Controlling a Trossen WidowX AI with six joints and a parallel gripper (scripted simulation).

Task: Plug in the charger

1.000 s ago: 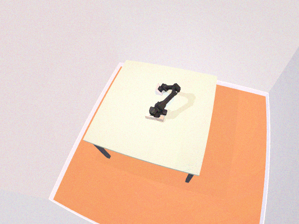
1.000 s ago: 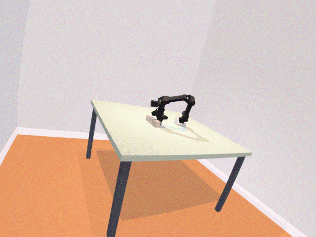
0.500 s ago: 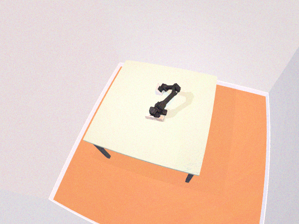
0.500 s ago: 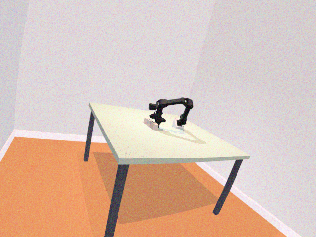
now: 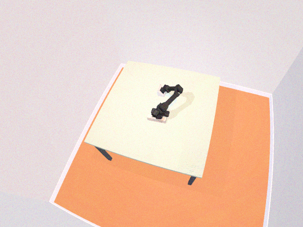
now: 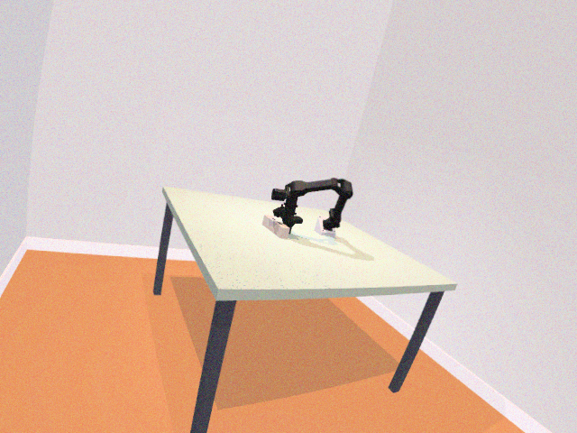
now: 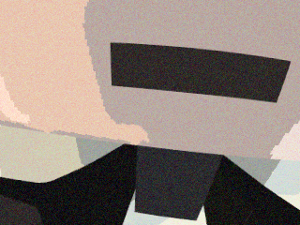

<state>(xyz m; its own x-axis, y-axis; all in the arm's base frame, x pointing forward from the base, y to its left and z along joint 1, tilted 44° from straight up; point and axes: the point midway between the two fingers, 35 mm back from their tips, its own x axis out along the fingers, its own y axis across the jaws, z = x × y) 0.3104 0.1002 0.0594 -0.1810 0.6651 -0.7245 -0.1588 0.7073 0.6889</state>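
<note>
The power strip [image 5: 156,119] [image 6: 280,230] [image 7: 47,61] is a long pale pinkish block on the table. In the wrist view it fills the upper part, with a dark rectangular patch [image 7: 199,71] on it. My gripper [image 5: 159,117] [image 6: 289,229] [image 7: 172,146] points down at the strip's side and is shut on the charger. The charger [image 7: 169,192] is a dark grey block between the black fingers, at the strip's lower edge in the wrist view. Its prongs are hidden, and I cannot tell whether they are in an outlet. The arm hides much of the strip in the top view.
The table [image 5: 137,136] [image 6: 261,272] is pale, with dark legs. The arm bends up and over from its base [image 5: 164,88] [image 6: 332,221], where a whitish block [image 5: 160,91] [image 6: 319,225] stands close by. The arm's shadow falls beside it on the table.
</note>
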